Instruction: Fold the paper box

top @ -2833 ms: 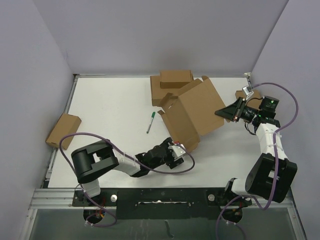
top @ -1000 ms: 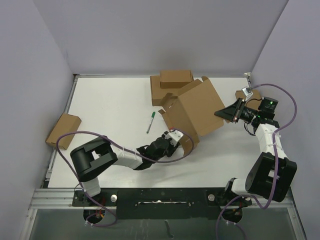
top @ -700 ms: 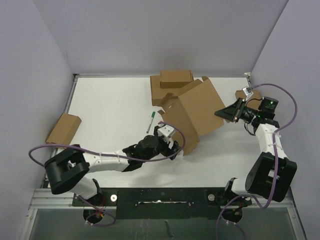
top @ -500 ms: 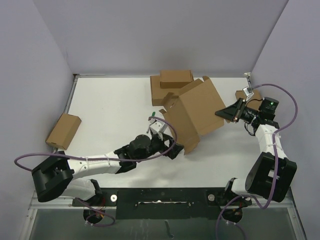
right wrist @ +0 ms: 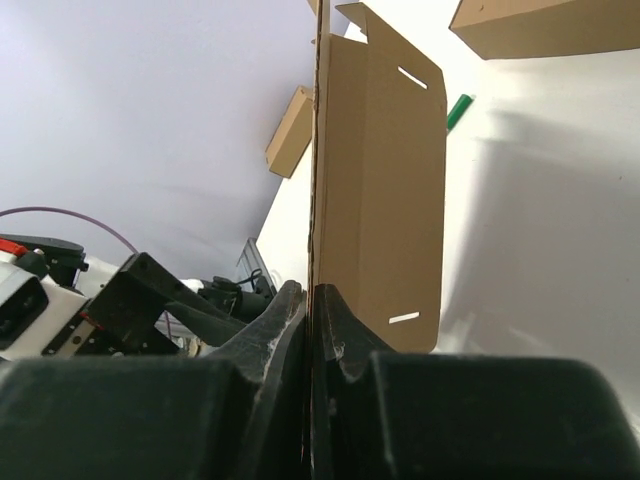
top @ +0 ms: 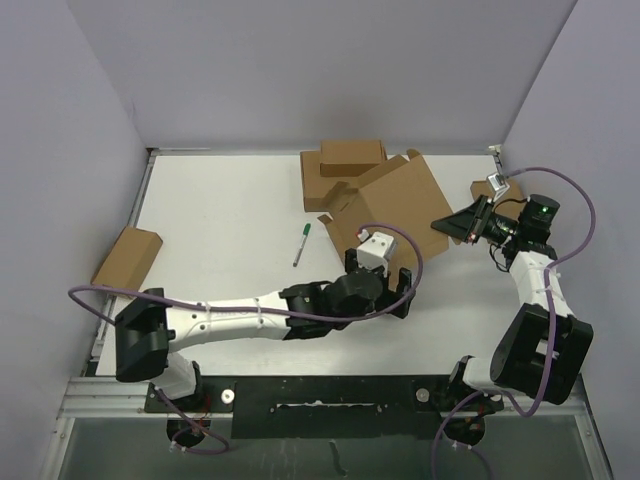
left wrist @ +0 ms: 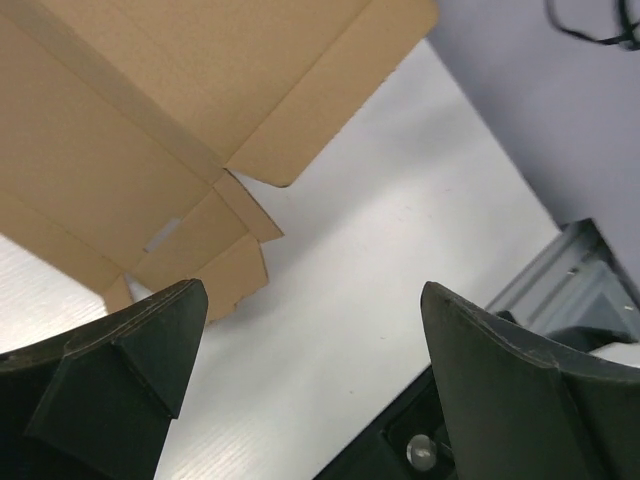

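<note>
The paper box (top: 400, 200) is an unfolded brown cardboard die-cut sheet with flaps and slots, held tilted up off the white table. My right gripper (top: 447, 226) is shut on its right edge; in the right wrist view the jaws (right wrist: 313, 300) pinch the sheet (right wrist: 385, 180) edge-on. My left gripper (top: 397, 300) is open and empty, high over the table just in front of the box's near edge. In the left wrist view its fingers (left wrist: 120, 370) stand wide apart, with the box's panel and small flaps (left wrist: 150, 130) above them.
A stack of plain brown boxes (top: 340, 168) stands at the back, behind the sheet. A small brown box (top: 127, 258) lies at the left edge, another (top: 505, 187) at the right. A green pen (top: 302, 243) lies mid-table. The metal rail (left wrist: 560, 290) runs along the near edge.
My left arm has swung from the box's near-left flap rightward along its near edge, reaching further out. The right gripper has kept its hold; the sheet shifted slightly.
</note>
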Available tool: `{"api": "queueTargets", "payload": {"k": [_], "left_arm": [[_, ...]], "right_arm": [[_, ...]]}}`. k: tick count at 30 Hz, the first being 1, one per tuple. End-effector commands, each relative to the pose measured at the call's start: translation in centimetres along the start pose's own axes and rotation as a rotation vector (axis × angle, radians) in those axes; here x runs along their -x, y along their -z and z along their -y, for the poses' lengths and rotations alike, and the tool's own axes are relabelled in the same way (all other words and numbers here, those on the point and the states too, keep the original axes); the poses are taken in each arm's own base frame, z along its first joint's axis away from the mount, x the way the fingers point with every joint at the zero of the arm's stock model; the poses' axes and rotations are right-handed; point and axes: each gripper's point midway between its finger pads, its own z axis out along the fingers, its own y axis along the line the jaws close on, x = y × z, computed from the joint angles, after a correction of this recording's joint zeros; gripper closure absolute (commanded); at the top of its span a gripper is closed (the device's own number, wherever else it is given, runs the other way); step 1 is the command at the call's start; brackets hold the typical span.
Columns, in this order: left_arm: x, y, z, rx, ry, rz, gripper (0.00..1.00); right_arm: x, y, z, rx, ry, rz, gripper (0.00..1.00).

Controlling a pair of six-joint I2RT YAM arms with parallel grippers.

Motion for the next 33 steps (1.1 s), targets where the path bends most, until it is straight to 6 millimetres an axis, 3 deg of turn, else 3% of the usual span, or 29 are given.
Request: {"api": "queueTargets", "payload": {"k": [1,14,18,21,33], "left_arm": [[-1.1,-1.9,-2.5,0.198,-0.075,-0.040,0.12],[-1.1,-5.5,-4.2,0.269,-0.130,-0.067,0.24],[-0.7,-5.6,-4.6,0.261,-0.122,-0.071,0.28],[-0.3,-5.5,-4.9,0.252,-0.121,-0.066,0.38],[0.4,-4.7,-6.5,0.226,-0.195,-0.067,0.46]], "right_arm": [[0.2,0.4,-1.9,0.042,0.077,-0.004,1.00],[0.1,0.4,-1.9,0.052,0.078,-0.008,1.00],[0.1,0.4,-1.7,0.051,0.074,-0.009,1.00],[0.1,0.4,-1.6,0.052,0.072,-0.010,1.00],[0.0,0.3,-1.5,0.058,0.071,-0.016,1.00]]}}
